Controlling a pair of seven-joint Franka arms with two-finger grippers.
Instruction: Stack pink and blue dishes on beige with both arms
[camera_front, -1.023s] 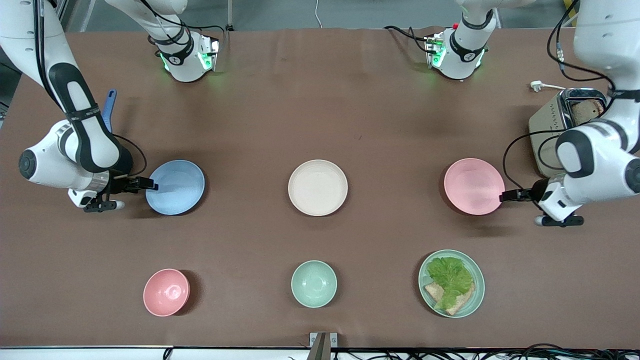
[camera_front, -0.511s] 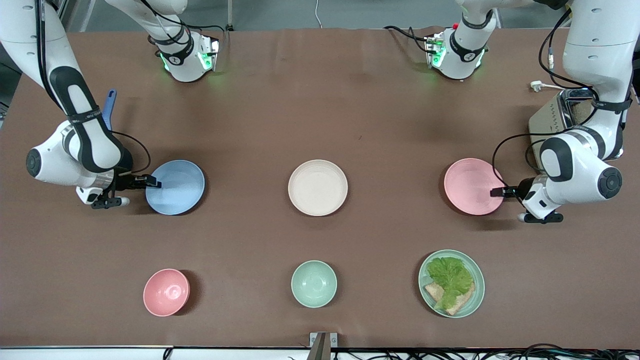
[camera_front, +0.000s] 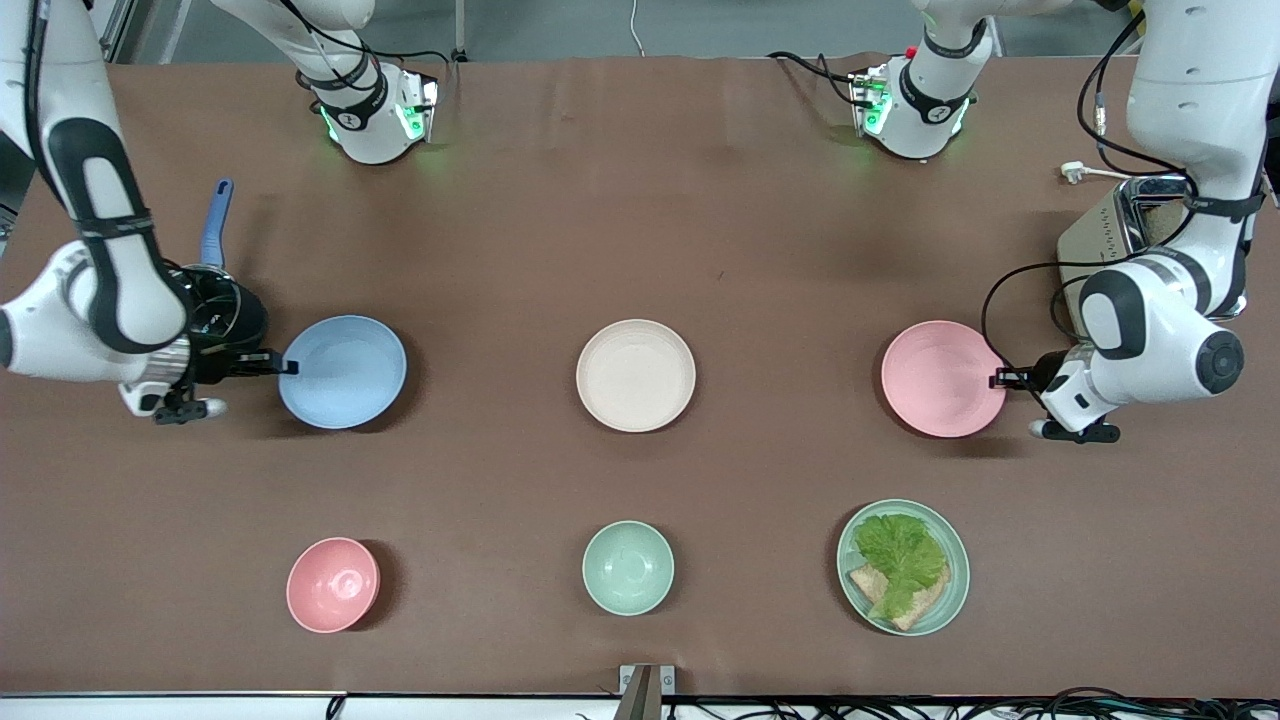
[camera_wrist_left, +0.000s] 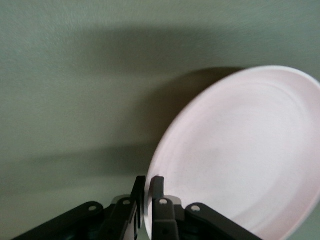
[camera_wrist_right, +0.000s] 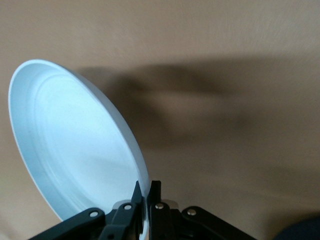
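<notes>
At frame left, we've got the right gripper (camera_front: 283, 367) clenched on the rim of the blue plate (camera_front: 343, 372), lifted and tilted off the table (camera_front: 640, 220). Centre frame, we see the beige plate (camera_front: 636, 375) lying flat. At right, the left gripper (camera_front: 1002, 379) pinches the pink plate (camera_front: 942, 378) at its edge, tilted too.
</notes>
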